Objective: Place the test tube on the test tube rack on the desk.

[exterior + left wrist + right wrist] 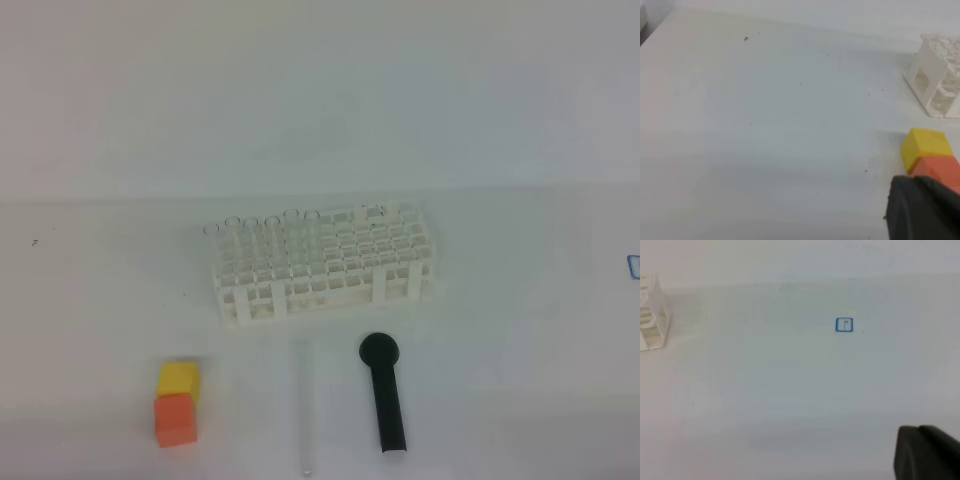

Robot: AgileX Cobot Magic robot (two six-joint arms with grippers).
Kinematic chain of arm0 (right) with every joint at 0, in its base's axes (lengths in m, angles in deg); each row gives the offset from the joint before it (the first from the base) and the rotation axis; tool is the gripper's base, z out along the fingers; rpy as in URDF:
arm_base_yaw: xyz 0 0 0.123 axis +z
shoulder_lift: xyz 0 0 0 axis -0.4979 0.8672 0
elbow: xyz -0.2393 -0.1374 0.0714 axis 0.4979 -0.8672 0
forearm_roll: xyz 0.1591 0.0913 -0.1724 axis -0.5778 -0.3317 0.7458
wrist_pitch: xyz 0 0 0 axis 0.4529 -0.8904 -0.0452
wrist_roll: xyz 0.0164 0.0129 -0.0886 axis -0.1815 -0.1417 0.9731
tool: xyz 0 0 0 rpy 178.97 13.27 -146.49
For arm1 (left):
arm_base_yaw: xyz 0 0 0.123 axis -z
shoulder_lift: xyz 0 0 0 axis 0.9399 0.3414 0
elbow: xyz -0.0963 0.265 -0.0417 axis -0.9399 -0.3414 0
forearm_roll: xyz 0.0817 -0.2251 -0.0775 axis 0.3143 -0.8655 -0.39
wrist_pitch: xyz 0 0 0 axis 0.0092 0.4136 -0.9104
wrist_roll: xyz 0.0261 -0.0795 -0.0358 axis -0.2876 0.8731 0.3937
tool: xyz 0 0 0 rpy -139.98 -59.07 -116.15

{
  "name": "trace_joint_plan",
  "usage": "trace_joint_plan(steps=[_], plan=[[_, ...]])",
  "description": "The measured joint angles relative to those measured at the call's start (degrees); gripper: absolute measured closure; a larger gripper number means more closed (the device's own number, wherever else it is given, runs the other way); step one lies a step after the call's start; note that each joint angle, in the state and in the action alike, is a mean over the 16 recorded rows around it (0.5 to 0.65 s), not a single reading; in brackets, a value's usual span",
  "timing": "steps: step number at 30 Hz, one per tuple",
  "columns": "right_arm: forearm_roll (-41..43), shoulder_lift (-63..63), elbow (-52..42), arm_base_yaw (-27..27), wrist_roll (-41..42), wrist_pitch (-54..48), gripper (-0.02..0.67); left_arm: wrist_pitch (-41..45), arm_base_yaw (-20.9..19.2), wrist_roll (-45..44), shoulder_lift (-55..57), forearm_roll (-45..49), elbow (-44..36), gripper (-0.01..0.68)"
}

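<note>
The test tube lies flat on the desk, lengthwise, in front of the test tube rack. The white rack stands mid-desk with several clear tubes upright in its back left holes. Neither gripper shows in the exterior high view. A dark part of my left gripper fills the bottom right corner of the left wrist view, shut, with the rack's corner far ahead on the right. My right gripper shows as a dark shape low right in the right wrist view, shut, holding nothing.
A black round-headed stick tool lies right of the tube. A yellow block and an orange block sit touching to its left, close to my left gripper. A small blue square mark is on the desk at far right.
</note>
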State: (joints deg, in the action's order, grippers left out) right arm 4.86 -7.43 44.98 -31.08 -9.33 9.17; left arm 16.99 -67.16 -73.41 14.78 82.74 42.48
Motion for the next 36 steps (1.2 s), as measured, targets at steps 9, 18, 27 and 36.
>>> trace_joint_plan(steps=[9, 18, 27, 36], plan=[[0.0, 0.0, 0.0, 0.0, 0.0, 0.0, 0.650, -0.1, 0.0, 0.0, -0.1, 0.0, -0.1, 0.673], [0.0, 0.0, 0.0, 0.0, 0.0, 0.0, 0.650, -0.1, 0.0, 0.0, -0.2, 0.0, -0.2, 0.673], [0.0, 0.0, 0.0, 0.0, 0.0, 0.0, 0.650, -0.1, 0.0, 0.0, -0.2, 0.0, -0.2, 0.673], [0.0, 0.0, 0.0, 0.0, 0.0, 0.0, 0.650, -1.0, 0.0, 0.1, -0.2, 0.3, -0.2, 0.673]])
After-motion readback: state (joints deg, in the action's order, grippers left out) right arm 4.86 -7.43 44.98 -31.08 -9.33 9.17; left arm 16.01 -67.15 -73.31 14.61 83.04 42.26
